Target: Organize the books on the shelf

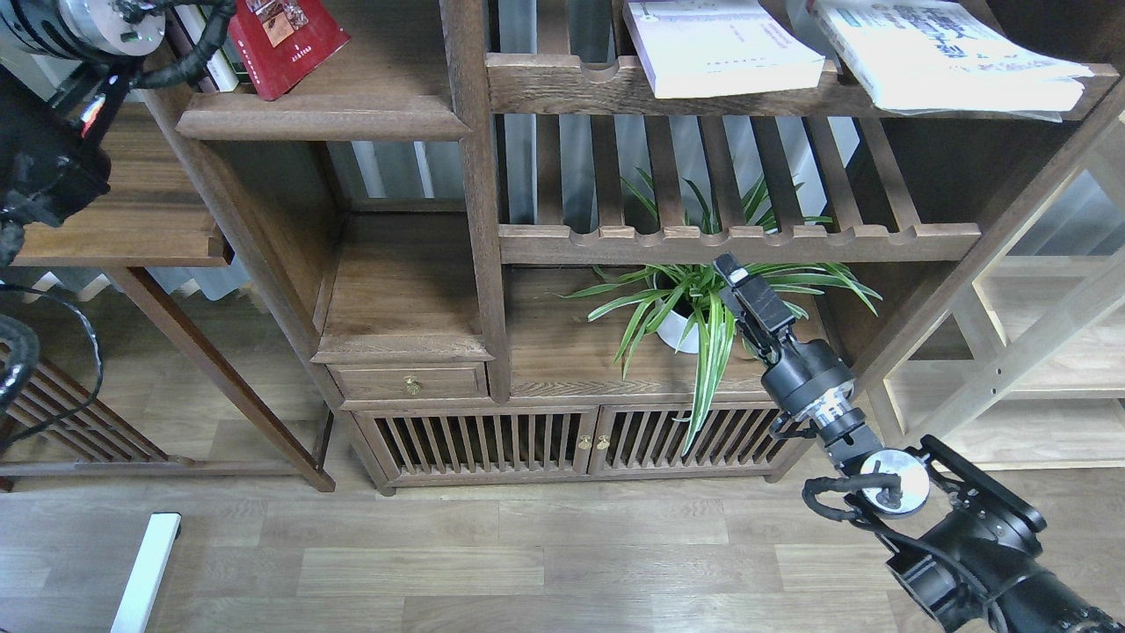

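— Where's the right arm?
— Lower right of the frame, reaching up toward centre. The right gripper is seen edge-on, fingers indistinguishable.
— The left?
— Upper left corner; gripper out of frame.

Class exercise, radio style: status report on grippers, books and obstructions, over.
Right gripper empty before the plant, jaw state unclear. Left gripper out of view. Red book leaning on shelf; two pale books on slatted rack.
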You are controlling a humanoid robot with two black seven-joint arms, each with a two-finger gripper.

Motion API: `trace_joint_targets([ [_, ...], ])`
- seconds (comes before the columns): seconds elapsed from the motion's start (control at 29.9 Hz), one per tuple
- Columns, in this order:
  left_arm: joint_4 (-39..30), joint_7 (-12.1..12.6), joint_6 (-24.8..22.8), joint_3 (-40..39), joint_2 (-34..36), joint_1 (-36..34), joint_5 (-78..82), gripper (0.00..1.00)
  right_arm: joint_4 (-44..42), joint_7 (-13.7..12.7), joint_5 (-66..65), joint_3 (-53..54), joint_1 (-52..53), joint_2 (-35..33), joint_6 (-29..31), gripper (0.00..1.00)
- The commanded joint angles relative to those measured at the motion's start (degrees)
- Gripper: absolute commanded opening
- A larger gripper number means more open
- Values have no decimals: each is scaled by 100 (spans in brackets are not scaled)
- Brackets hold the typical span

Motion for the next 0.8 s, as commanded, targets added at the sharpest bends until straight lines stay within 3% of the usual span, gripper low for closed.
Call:
trace_joint_targets([
  [0.0,-148,84,-290,-25,7,21,-385,47,-88,1,-4,6,11,8,0,88],
  [0.2,-631,373,-721,-166,305,91,-771,47,-273,10,-4,67,38,34,0,90],
  [0.43,-1193,444,-888,-219,753,442,-1009,47,-344,10,-22,67,29,69,0,91],
  [0.77,-2967,400,-1783,-1509,851,2295,-1536,47,-414,1,-21,76,82,43,0,96],
])
